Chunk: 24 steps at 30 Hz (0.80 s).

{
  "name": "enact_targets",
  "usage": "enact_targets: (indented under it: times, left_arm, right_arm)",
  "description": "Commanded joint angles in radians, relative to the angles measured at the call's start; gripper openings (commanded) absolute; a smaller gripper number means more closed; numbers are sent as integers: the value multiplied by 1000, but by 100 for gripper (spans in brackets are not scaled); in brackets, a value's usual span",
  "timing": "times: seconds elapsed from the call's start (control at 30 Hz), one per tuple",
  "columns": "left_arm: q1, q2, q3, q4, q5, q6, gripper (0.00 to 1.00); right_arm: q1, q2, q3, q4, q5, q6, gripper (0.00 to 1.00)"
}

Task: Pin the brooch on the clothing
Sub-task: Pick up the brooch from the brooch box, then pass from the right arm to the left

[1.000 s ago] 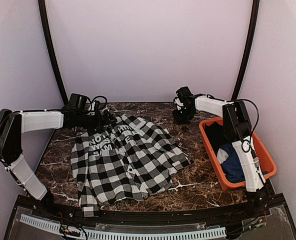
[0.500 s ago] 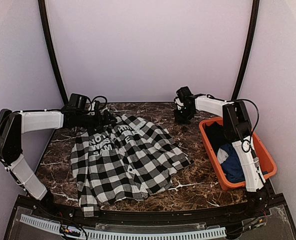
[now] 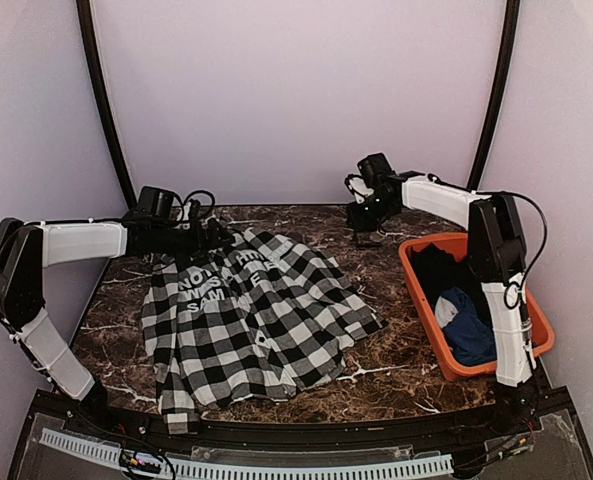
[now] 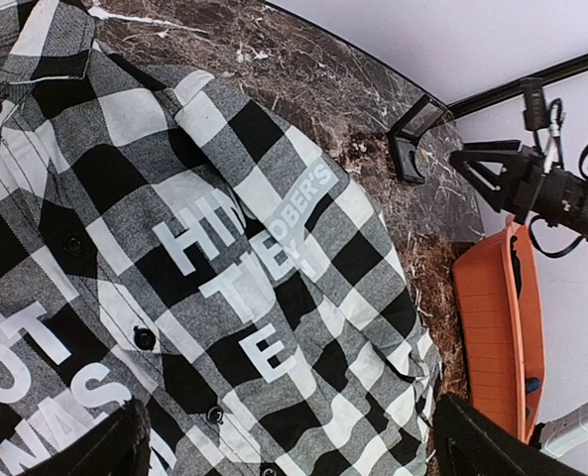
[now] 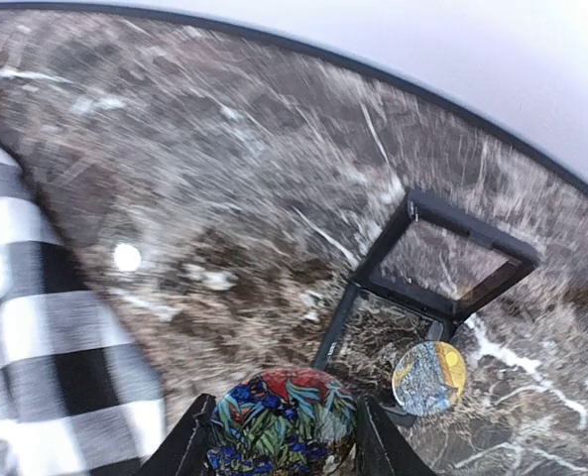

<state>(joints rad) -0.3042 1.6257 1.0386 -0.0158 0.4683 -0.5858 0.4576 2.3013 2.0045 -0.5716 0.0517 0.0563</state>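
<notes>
your right gripper [image 3: 364, 212] has lifted off the far table [image 3: 396, 350] edge, clamped on the floral brooch [image 5: 284, 415], while your left gripper [image 4: 294, 451] hangs, jaws spread, over the shirt [image 3: 251, 320] lying flat mid-table.

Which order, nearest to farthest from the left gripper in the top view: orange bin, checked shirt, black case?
1. checked shirt: its far end lies right at the left gripper, left of centre.
2. black case: off to the right, at the back.
3. orange bin: farthest, along the right side.
</notes>
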Motion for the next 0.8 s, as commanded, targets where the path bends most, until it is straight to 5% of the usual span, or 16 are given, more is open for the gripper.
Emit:
enact_targets:
  times: [0.0,0.23,0.43,0.77]
  left_arm:
    - [6,-57,-10,27,30,36,99]
    - [-6,-163,58,24,125,288,99]
    - [-78,-290,108,-142,255,549,99]
    - [-230,-461,31,-248,396,941,99]
  right_arm:
    - [26,-160,-62,12,-116,-69,28]
    - [87,-377,-220,-14,-414,-185,29]
    - [156,-523,-342,22,-742,-220,29]
    - [271,-546,-382,110,-1204,-175,28]
